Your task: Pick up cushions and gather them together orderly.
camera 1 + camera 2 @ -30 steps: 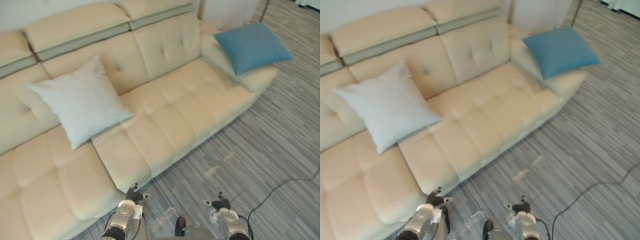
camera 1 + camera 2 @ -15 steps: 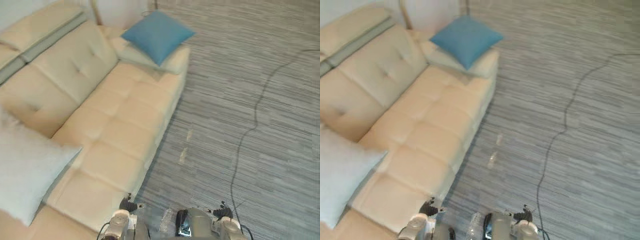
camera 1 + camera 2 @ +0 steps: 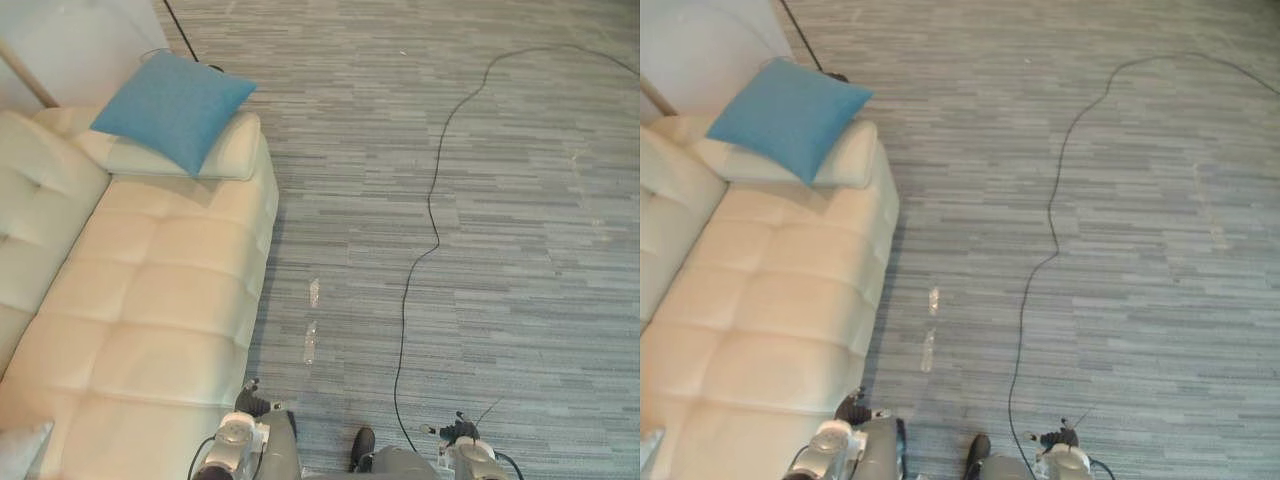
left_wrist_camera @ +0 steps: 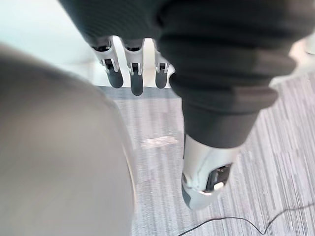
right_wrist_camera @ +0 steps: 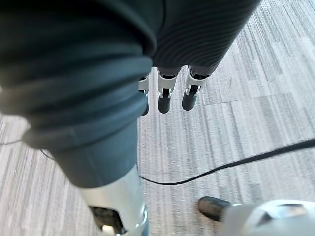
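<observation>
A blue cushion (image 3: pixel 170 108) lies tilted on the far armrest (image 3: pixel 238 158) of the cream sofa (image 3: pixel 150 330). One corner of a white cushion (image 3: pixel 20 448) pokes in at the sofa's near end. My left hand (image 3: pixel 252 403) hangs low beside the sofa's front edge, its fingers (image 4: pixel 137 78) straight and holding nothing. Over the carpet at the lower right hangs my right hand (image 3: pixel 455 433), its fingers (image 5: pixel 167 96) also straight and empty. Both hands are far from the blue cushion.
Grey striped carpet (image 3: pixel 480 300) stretches to the right of the sofa. A pale wall (image 3: pixel 70 35) stands behind the armrest, with a thin wooden pole (image 3: pixel 25 80) leaning by it.
The camera has swung to the right: the sofa has slid to the left of the picture and the white cushion is almost out of it. Both hands stay hanging low.
</observation>
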